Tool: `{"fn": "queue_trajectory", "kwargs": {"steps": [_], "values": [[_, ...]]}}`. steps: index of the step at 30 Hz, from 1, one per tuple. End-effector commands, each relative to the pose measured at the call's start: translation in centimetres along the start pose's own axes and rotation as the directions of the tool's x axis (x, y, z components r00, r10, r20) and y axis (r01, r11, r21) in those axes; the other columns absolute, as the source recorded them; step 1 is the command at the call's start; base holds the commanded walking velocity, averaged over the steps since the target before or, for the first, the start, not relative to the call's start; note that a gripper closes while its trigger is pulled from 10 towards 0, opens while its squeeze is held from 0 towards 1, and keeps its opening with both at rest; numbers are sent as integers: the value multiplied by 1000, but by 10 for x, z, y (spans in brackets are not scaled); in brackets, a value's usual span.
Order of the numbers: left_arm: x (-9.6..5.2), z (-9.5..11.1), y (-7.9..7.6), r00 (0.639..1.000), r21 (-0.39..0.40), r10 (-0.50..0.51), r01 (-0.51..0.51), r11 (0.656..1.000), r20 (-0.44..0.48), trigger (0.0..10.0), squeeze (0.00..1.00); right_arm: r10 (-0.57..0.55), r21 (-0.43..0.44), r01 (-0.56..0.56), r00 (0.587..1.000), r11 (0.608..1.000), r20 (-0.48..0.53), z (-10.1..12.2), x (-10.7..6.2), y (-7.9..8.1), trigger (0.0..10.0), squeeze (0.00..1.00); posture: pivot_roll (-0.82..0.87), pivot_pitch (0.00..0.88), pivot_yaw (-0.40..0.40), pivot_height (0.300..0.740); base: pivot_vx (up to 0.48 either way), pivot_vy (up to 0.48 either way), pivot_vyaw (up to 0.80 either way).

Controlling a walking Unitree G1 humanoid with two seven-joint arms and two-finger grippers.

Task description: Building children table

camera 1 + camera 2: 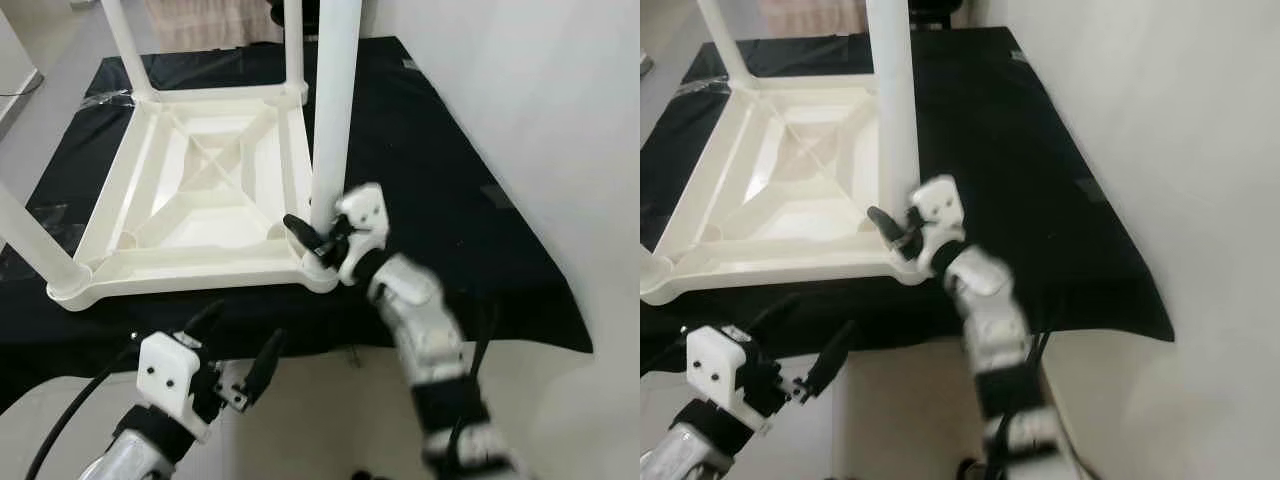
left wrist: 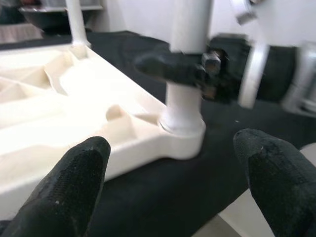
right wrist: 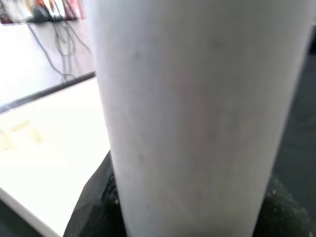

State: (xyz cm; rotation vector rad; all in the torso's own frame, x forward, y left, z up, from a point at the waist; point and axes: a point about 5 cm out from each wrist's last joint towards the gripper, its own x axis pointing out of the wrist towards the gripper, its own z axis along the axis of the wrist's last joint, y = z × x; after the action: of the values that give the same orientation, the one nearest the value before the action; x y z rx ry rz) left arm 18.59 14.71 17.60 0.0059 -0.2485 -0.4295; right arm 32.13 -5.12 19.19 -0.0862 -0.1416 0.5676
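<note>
You're looking at smooth, glossy white plastic tabletop w/ leg, on matt black cloth.

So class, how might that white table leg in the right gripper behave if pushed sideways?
The table leg looks like rigid, smooth plastic, so probably stiff yet slippery. Standing tall in the tabletop corner socket, it may wobble. The right gripper steadies its base.

An upturned children's table top lies on a cloth spread over a larger table, with a wall to the right. Legs stand up from its corners: one at the near right, one at the near left, two at the far side. The right gripper is at the near-right leg's base. The left gripper hangs nearer, before the table's near edge.
</note>
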Motion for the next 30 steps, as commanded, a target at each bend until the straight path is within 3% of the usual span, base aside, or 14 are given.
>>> {"fn": "queue_trajectory", "kwargs": {"steps": [1,9,10,11,13,14,16,18,20,21,22,24,26,30], "values": [[-1,-4,0,1000,-9,-3,3,1000,-17,10000,0,44,85,-29,984,996,-171,-41,-2,22,0,0,39,228,-5,740,0,0,0],[1,-5,0,1000,-5,3,-3,1000,-12,10000,0,69,52,-62,986,997,-151,-36,16,19,0,0,41,220,-17,740,0,0,0],[1,-5,0,1000,-2,12,-12,1000,-9,10000,0,52,43,-46,987,998,-153,-32,19,20,10000,0,46,218,-20,740,0,0,0],[1,-4,0,1000,0,18,-18,1000,-8,10000,0,88,47,-82,988,996,-127,-23,24,18,10000,788,50,217,-21,740,0,0,0],[1,-4,0,1000,0,18,-18,1000,-8,10000,0,88,47,-82,988,996,-127,-23,24,18,10000,788,50,217,-21,740,0,0,0],[1,-4,0,1000,2,21,-21,1000,-7,10000,0,148,55,-143,984,988,-96,-15,28,17,10000,1000,50,217,-21,740,0,0,0],[1,-4,0,1000,2,21,-21,1000,-7,10000,0,148,55,-143,984,988,-96,-15,28,17,10000,1000,50,217,-21,740,0,0,0],[1,-4,0,1000,0,17,-17,1000,-8,10000,0,329,58,-327,944,943,-17,9,35,5,10000,1000,63,212,-19,740,0,0,0],[1,-4,0,1000,-1,15,-15,1000,-8,10000,0,384,48,-383,924,922,2,16,36,0,10000,1000,63,212,-19,740,0,0,0],[1,-4,-1,1000,-1,15,-15,1000,-8,10000,0,447,37,-447,894,894,7,22,37,-9,10000,0,70,211,-22,740,0,0,0],[1,-4,-1,1000,-1,15,-15,1000,-8,10000,0,447,37,-447,894,894,7,22,37,-9,10000,0,70,211,-22,740,0,0,0],[1,-4,-2,1000,-2,15,-15,1000,-9,10000,0,554,-4,-555,831,832,-43,26,39,-25,10000,0,78,215,-29,740,0,0,0],[0,-4,-3,1000,-2,15,-15,1000,-9,10000,0,585,4,-586,807,810,-81,25,39,-31,10000,0,81,216,-27,740,0,0,0],[-2,-3,-5,1000,-3,15,-15,1000,-11,10000,0,597,21,-600,791,800,-137,21,40,-40,10000,0,93,221,-31,740,0,0,0]]}}
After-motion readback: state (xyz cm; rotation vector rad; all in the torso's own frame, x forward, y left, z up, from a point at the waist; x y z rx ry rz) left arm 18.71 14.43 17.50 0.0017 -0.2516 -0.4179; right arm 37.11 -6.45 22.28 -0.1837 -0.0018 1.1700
